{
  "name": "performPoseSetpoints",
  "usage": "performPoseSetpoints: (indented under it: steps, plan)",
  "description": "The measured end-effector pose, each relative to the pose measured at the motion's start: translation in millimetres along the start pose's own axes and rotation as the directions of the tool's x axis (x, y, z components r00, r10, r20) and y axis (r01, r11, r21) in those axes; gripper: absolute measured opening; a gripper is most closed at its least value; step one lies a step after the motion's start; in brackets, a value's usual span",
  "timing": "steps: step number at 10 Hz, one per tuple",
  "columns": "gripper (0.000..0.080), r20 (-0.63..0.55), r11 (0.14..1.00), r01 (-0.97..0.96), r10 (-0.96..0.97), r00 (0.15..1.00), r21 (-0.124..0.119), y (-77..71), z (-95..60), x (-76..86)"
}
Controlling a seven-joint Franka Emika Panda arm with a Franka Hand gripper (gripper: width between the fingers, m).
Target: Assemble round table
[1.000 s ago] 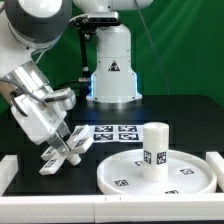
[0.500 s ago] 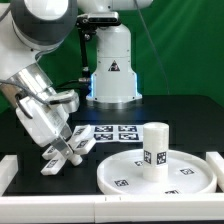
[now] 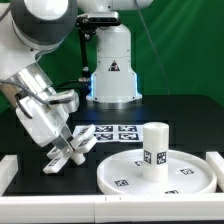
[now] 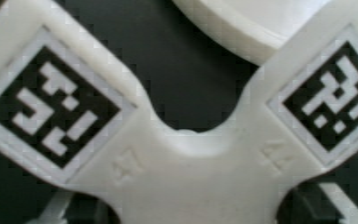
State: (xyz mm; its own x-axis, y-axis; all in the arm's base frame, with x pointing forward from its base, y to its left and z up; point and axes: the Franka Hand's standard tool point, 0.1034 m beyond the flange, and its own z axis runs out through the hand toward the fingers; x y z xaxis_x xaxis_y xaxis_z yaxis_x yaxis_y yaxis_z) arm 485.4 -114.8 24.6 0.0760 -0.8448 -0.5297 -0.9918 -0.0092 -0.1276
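Observation:
The round disc top (image 3: 128,173) lies flat at the front of the exterior view's right. The short thick leg (image 3: 155,148) stands upright on it. My gripper (image 3: 63,152) is shut on the cross-shaped foot (image 3: 74,147), left of the disc and low over the black table. In the wrist view the foot (image 4: 202,150) fills the frame with two tagged arms. My fingertips (image 4: 51,205) sit on either side of its centre. The disc's edge (image 4: 247,25) shows beyond the foot.
The marker board (image 3: 116,131) lies on the table behind the disc. The white robot pedestal (image 3: 112,65) stands at the back. White rails edge the table at the front left (image 3: 5,170) and right (image 3: 216,160).
My gripper has shifted slightly toward the exterior view's right with the foot in it. The disc and the leg have not moved.

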Motion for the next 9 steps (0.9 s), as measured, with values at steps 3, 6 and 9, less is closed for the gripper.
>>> performPoseSetpoints:
  steps: [3,6,9]
  plan:
    - [0.0438,0.013,0.985,0.139,-0.139,0.99,-0.097,-8.5,-29.4,-30.3]
    - [0.0439,0.041,0.951,0.281,-0.278,0.96,-0.126,-27.8,-54.1,-76.5]
    - [0.0439,-0.072,0.952,0.288,-0.296,0.952,-0.105,-36.3,-51.0,-70.6]
